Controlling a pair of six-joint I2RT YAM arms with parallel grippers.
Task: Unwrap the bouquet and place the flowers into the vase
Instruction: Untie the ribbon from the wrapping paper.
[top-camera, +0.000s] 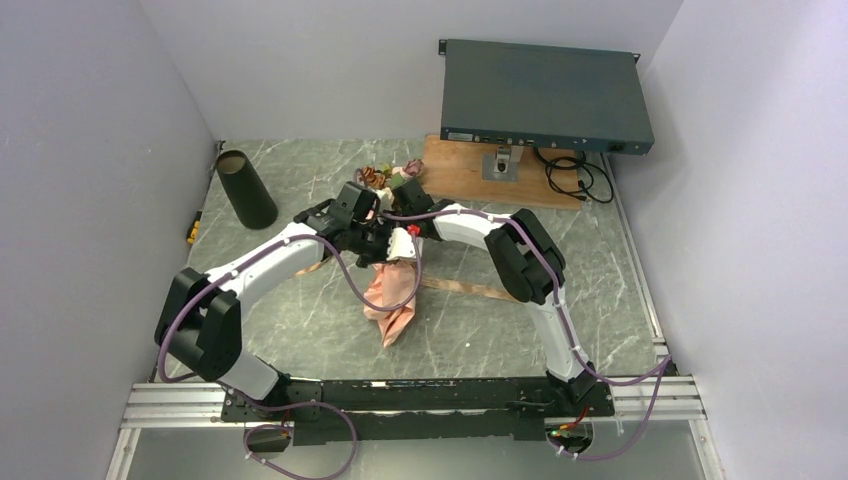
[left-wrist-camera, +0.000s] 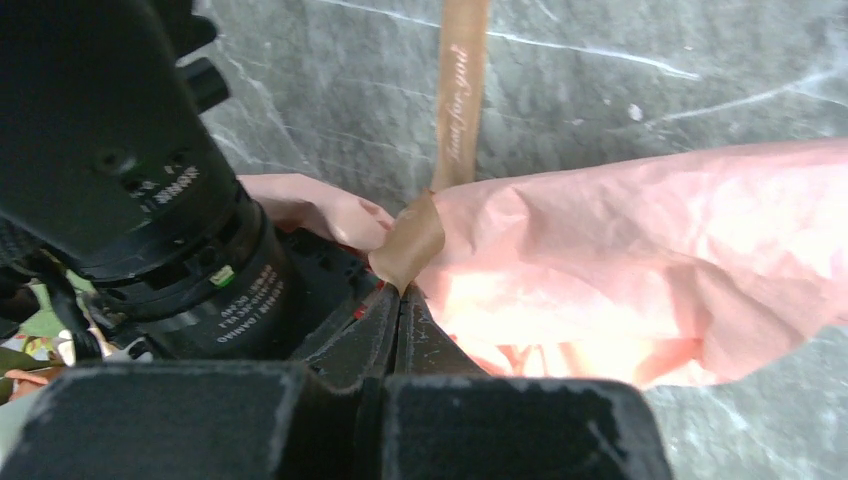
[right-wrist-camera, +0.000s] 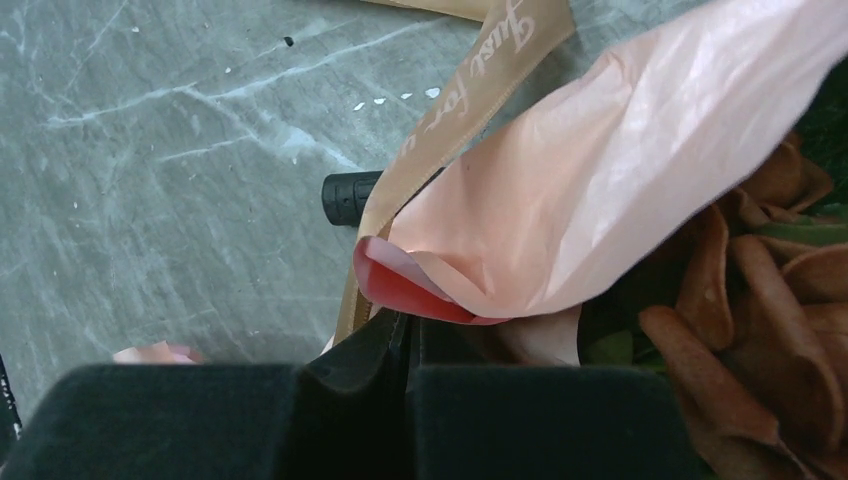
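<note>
Bouquet (top-camera: 393, 292) lies at both tips: left gripper (left-wrist-camera: 400, 300) pinches its ribbon (left-wrist-camera: 456, 100), right gripper (right-wrist-camera: 408, 325) pressed together.

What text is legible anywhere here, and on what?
"Just for", cursive, then cut off: tan ribbon.
The same script on the ribbon in the left wrist view: too blurred to read surely.
White print on the black cylindrical housing: blurred, unreadable.
Front-panel labels on the rack unit: too small.

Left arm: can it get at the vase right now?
Probably yes, but not free-handed. The vase stands at the far left, with bare table between it and the left arm. However, the left pincer looks shut on the ribbon and would need to let go first.
</note>
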